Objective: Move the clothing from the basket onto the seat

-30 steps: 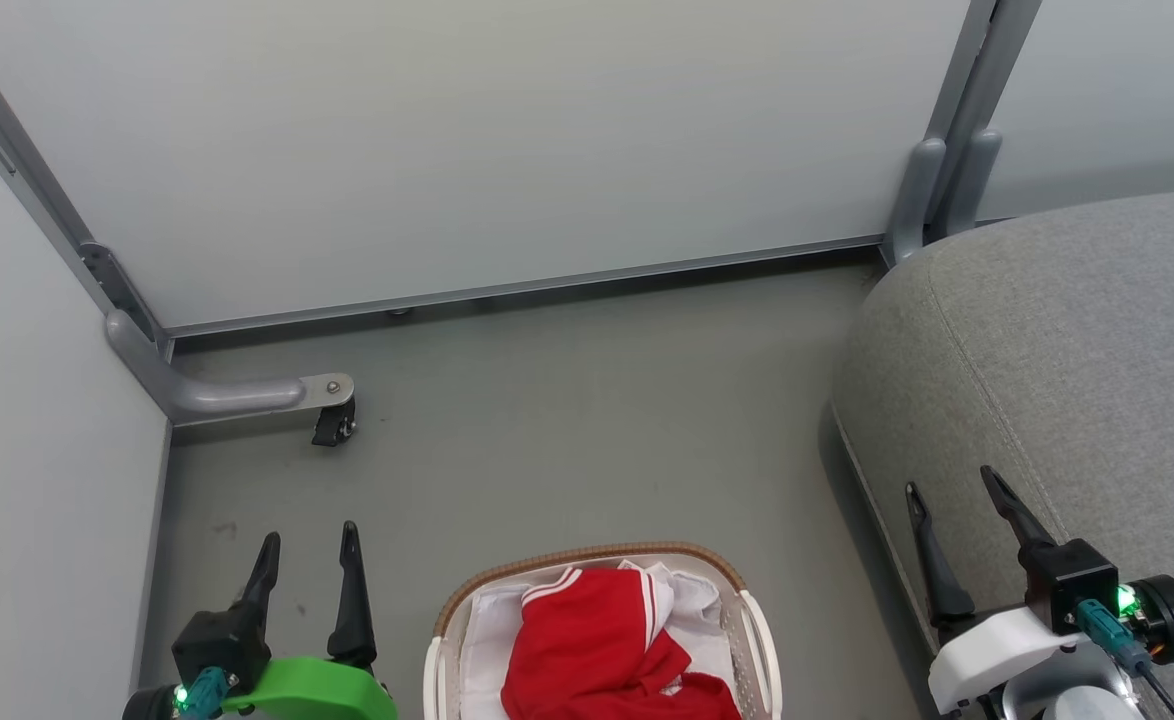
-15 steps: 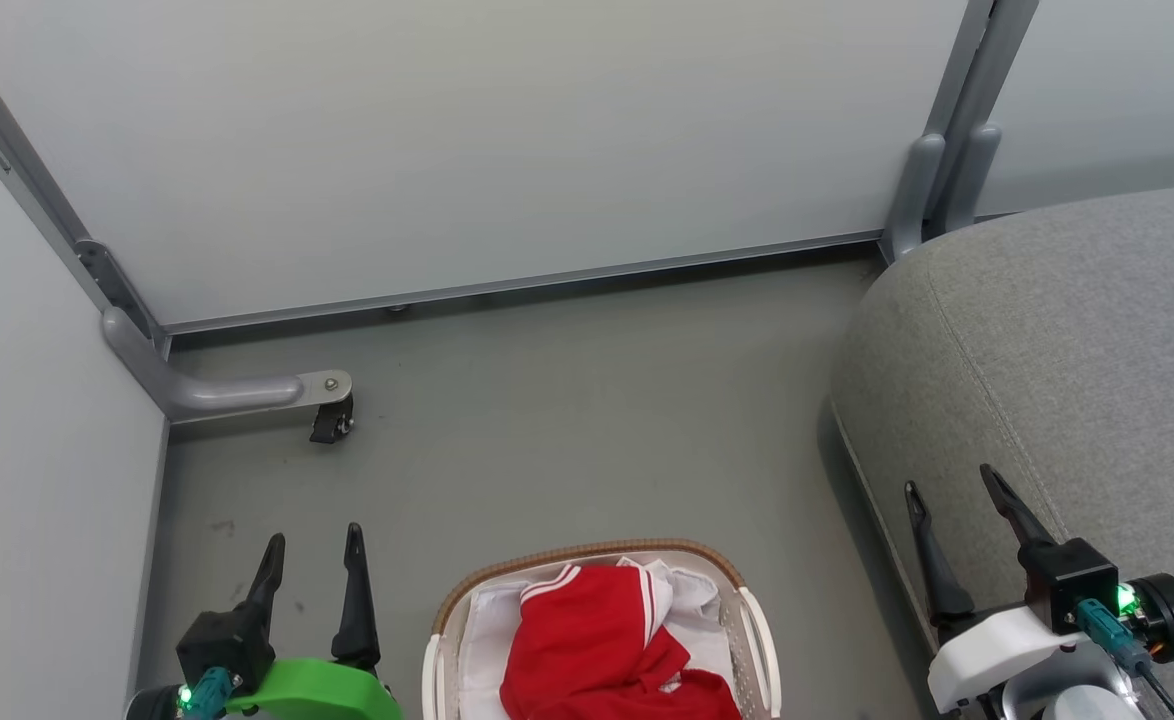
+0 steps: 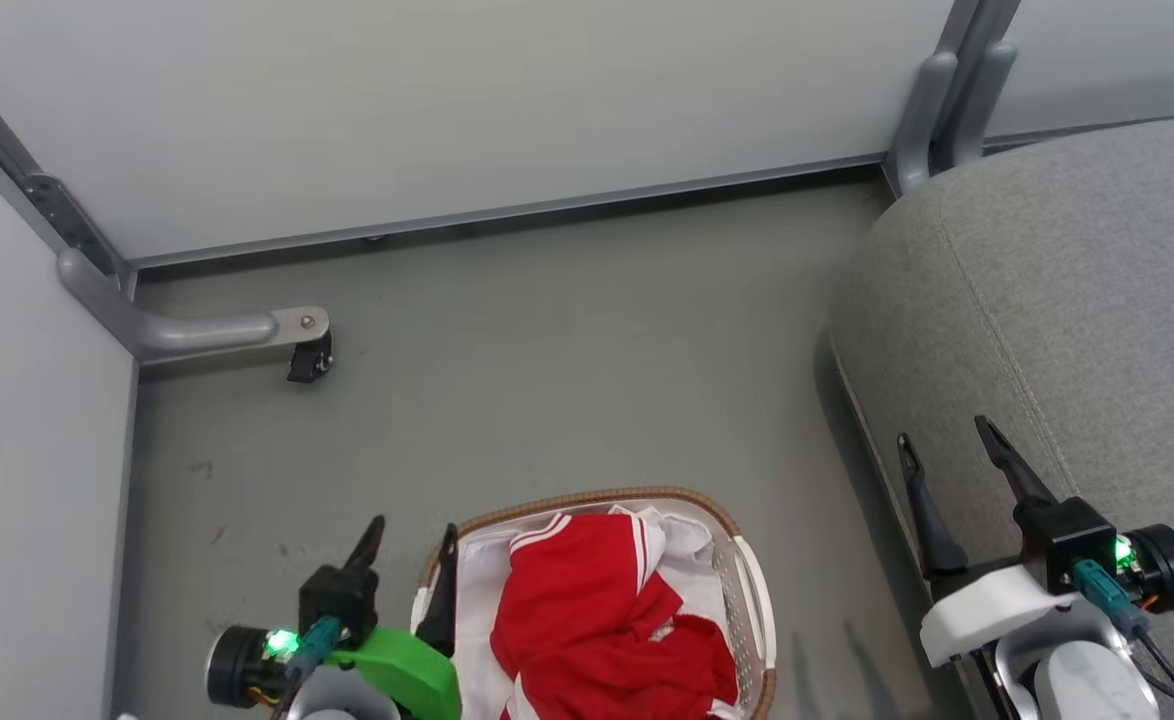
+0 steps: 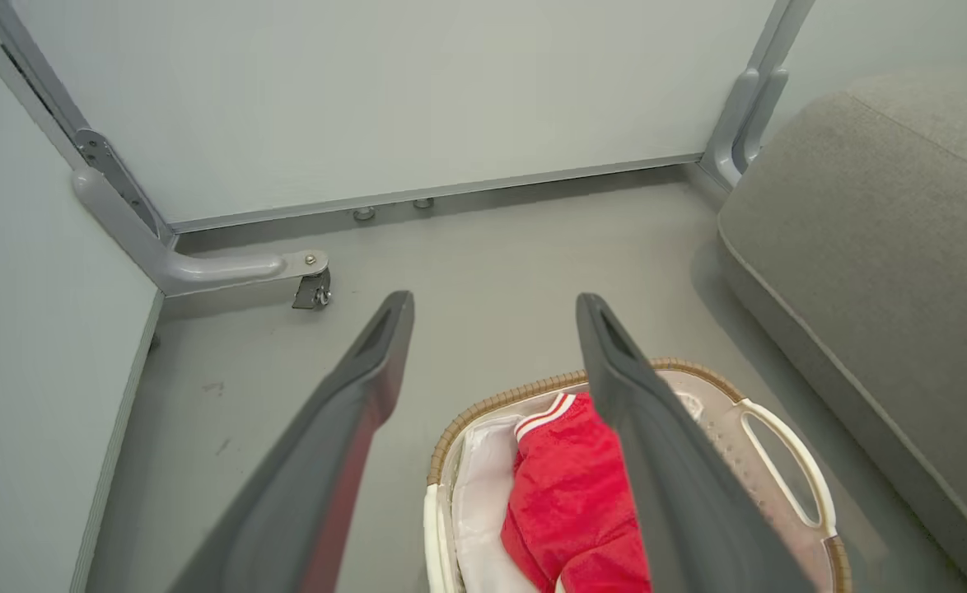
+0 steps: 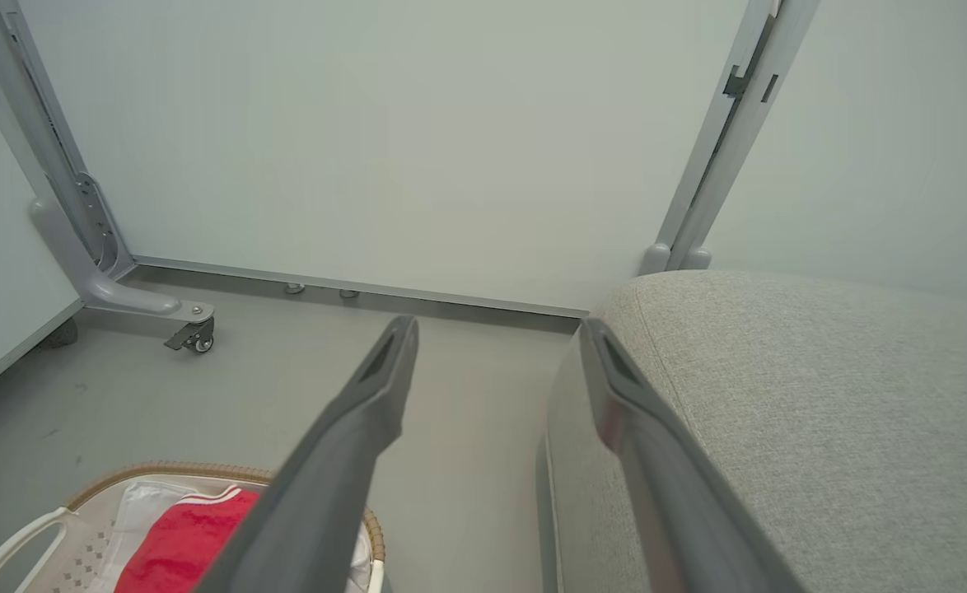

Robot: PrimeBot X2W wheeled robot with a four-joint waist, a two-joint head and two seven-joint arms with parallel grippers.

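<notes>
The clothing (image 3: 587, 610), bright red with white stripes, lies heaped in the oval basket (image 3: 587, 495) on the floor at the head view's bottom middle. My left gripper (image 3: 414, 527) stands open over the basket's left rim, empty. In the left wrist view its open fingers (image 4: 493, 298) frame the basket rim (image 4: 492, 403) and the red clothing (image 4: 566, 494). The grey seat (image 3: 1077, 300) fills the right side. My right gripper (image 3: 943, 432) is open and empty at the seat's front edge. Its wrist view shows the gripper (image 5: 497, 323) astride the seat (image 5: 780, 387), with the basket (image 5: 170, 471) at lower left.
Pale partition walls close the back and left. A grey bracket foot with a black caster (image 3: 309, 360) juts out on the floor at the left. A grey upright post (image 3: 937, 100) stands by the seat's far corner. Bare grey floor (image 3: 567, 350) lies beyond the basket.
The head camera has tilted down, so the scene sits higher. My left gripper has moved right, from beside the basket to over its left rim. The right gripper has kept its place.
</notes>
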